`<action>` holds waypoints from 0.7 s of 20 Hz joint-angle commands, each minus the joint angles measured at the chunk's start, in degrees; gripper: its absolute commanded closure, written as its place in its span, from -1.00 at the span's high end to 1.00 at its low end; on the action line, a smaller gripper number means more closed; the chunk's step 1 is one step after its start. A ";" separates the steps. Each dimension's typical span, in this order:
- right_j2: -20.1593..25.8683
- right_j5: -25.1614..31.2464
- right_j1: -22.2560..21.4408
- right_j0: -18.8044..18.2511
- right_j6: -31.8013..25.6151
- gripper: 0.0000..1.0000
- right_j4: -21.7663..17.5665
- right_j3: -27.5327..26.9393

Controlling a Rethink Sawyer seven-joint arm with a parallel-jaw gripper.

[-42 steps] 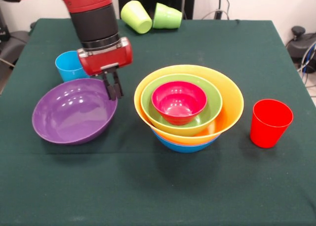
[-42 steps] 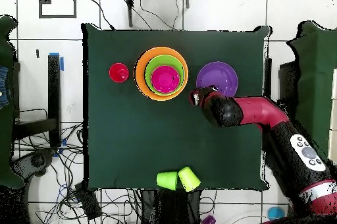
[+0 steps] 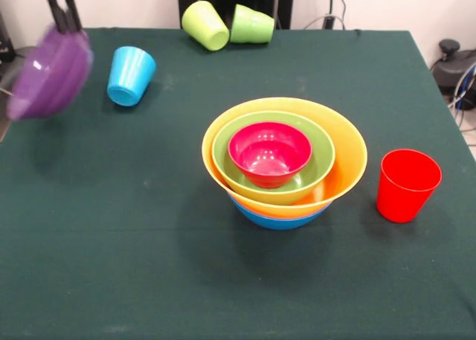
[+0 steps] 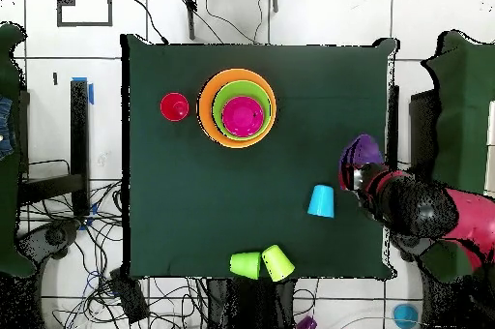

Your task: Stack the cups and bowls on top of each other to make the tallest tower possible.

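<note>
The gripper is holding a tilted purple bowl aloft at the bench's far left edge, fingers pinching its rim, well apart from the tower.

Glossy smooth plastic bowls and cups shine with highlights; the surface wears matt dark green cloth

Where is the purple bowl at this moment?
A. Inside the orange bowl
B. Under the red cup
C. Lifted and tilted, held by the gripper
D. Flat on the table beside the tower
C: the gripper holds the purple bowl tilted above the table's edge.
</note>
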 commanded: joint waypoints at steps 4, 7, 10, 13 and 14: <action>10.06 12.17 -6.51 0.75 -17.35 -1.00 0.53 2.06; 11.91 11.59 -6.53 -0.52 -17.88 -1.00 -0.44 3.05; 12.92 11.68 -6.97 -1.00 -17.35 -1.00 -0.81 3.71; 13.46 11.27 -6.89 -1.09 -16.97 -1.00 -2.23 4.32; 13.80 11.11 -6.76 -1.26 -16.91 -1.00 -2.54 4.52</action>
